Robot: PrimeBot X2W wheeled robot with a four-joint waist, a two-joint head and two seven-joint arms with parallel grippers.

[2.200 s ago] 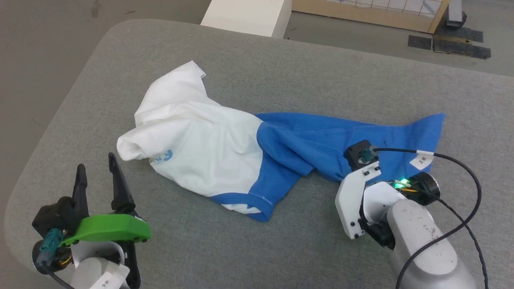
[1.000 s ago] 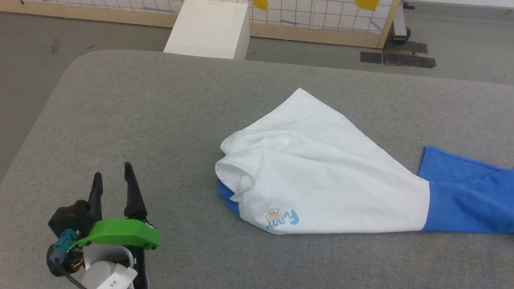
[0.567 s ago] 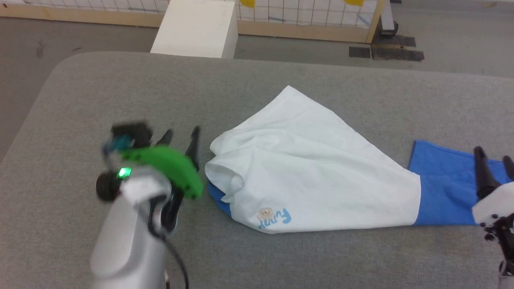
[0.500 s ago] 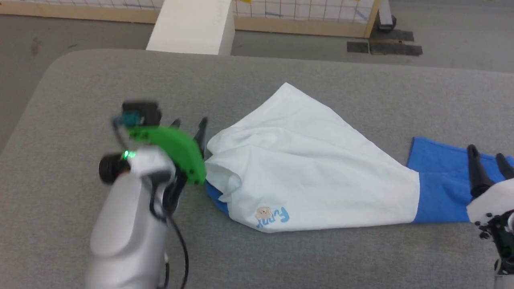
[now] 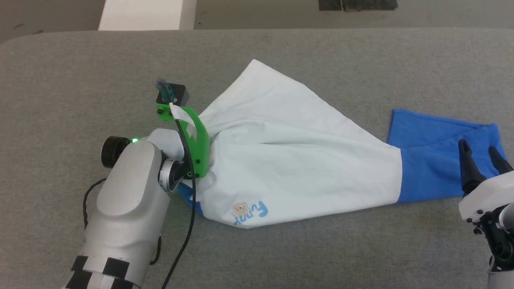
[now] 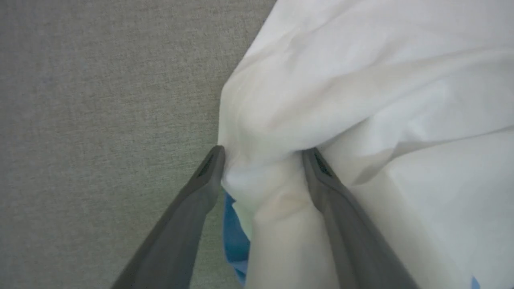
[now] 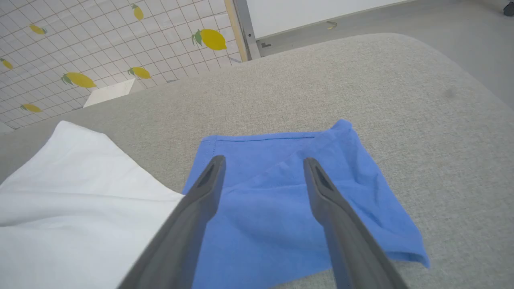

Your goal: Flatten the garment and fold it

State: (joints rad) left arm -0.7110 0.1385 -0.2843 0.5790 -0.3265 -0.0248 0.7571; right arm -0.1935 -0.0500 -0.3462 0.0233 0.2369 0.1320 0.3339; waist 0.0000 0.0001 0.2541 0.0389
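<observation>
Left gripper (image 6: 264,151) advanced, jaws now straddling garment (image 5: 289,160) edge

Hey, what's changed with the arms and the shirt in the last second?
The left fingers reached forward to the garment's bunched white end and now straddle it, open. The right fingers stayed over the blue sleeve, open. The garment itself looks unmoved.

Grey fabric-covered table (image 5: 321,257). White box (image 5: 140,14) on the floor just past its far edge. Lemon-print grid panel (image 7: 80,44) behind, wood-framed. Dark floor patch (image 5: 357,5), maybe tape.
</observation>
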